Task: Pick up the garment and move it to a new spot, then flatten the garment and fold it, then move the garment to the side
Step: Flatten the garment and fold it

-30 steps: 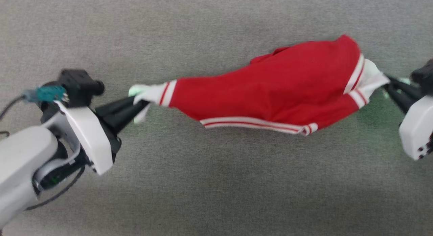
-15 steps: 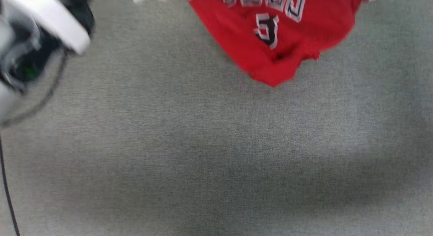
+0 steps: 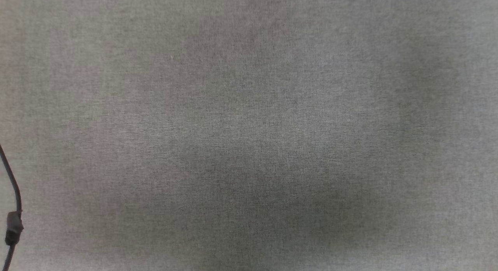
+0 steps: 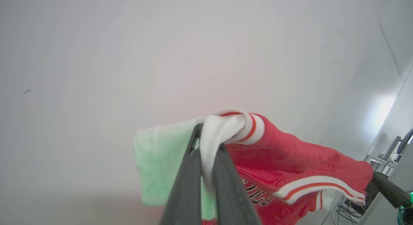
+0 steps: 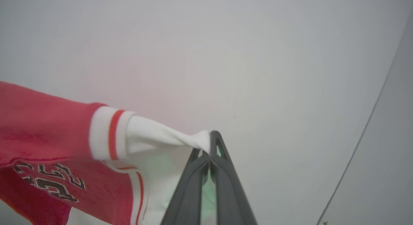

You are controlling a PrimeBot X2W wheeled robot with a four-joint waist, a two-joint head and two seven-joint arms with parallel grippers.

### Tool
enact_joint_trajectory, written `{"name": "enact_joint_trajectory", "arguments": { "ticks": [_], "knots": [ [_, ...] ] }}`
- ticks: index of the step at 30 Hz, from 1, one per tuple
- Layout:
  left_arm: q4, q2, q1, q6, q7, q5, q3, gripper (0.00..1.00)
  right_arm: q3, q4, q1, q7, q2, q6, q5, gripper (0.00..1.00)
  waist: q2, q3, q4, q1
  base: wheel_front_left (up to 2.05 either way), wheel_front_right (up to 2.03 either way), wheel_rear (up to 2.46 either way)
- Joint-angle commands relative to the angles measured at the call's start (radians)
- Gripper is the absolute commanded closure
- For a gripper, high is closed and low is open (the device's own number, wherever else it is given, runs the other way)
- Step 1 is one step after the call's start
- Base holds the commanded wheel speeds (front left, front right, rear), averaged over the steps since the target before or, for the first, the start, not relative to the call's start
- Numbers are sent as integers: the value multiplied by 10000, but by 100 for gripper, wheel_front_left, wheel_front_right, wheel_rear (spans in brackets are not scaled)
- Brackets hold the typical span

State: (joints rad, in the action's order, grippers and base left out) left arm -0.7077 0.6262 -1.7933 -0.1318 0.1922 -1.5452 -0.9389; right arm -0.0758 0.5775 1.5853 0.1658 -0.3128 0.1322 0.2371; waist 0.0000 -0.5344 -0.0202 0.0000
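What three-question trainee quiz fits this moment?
1. True or false: the left gripper is shut on the shirt.
2. The right gripper pinches the shirt by: A) the red body B) a white sleeve C) the lettering.
3. Fill in: in the head view, a dark ___ runs along the lower left edge of the grey surface.

Key: 1 true. 2 B. 3 cable.

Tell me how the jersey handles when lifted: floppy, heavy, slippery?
Likely floppy: the garment sags between the left gripper and right gripper. Probably light: sleeve pinches alone carry it. Slip seems possible: each grip catches only bunched sleeve cloth.
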Motion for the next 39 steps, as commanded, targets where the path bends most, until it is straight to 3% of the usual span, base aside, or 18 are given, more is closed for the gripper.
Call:
{"name": "enact_joint_trajectory", "arguments": {
  "ticks": [1, 5, 8, 17, 22, 26, 39],
  "knots": [
    [59, -54, 116, 23, -151, -67, -52, 100, -85, 162, -78, -79, -29, -30, -60, 100, 0, 188, 5, 0, 0, 0, 0],
    [839, 230, 1054, 23, -1118, -391, -480, 100, -677, 537, -664, -33, -293, -28, 216, 100, 0, 428, 41, 0, 0, 0, 0],
    [1832, 785, 2211, 23, -1844, -617, -895, 100, -1287, 399, -1660, 237, -667, -28, 646, 100, 0, 559, 59, 0, 0, 0, 0],
    [4414, 2116, 6500, 23, -2259, -1534, -1762, 100, -2243, -1857, -6650, 1465, -2205, -30, 2223, 100, 0, 1057, 243, 0, 0, 0, 0],
    [5487, 2742, 8316, 23, -1867, -1464, -2003, 100, -1738, -3928, -9458, 2555, -2776, -30, 2802, 100, 0, 1394, 268, 0, 0, 0, 0],
    [6267, 3237, 9524, 23, -1430, -1356, -2136, 100, -969, -5710, -11436, 3615, -2831, -30, 2992, 100, 0, 1672, 247, 0, 0, 0, 0],
    [8763, 4971, 12149, 23, -481, -849, -2675, 100, 1285, -10115, -16574, 7110, -2067, -28, 3611, 100, 0, 1969, 348, 0, 0, 0, 0]
  ]
}}
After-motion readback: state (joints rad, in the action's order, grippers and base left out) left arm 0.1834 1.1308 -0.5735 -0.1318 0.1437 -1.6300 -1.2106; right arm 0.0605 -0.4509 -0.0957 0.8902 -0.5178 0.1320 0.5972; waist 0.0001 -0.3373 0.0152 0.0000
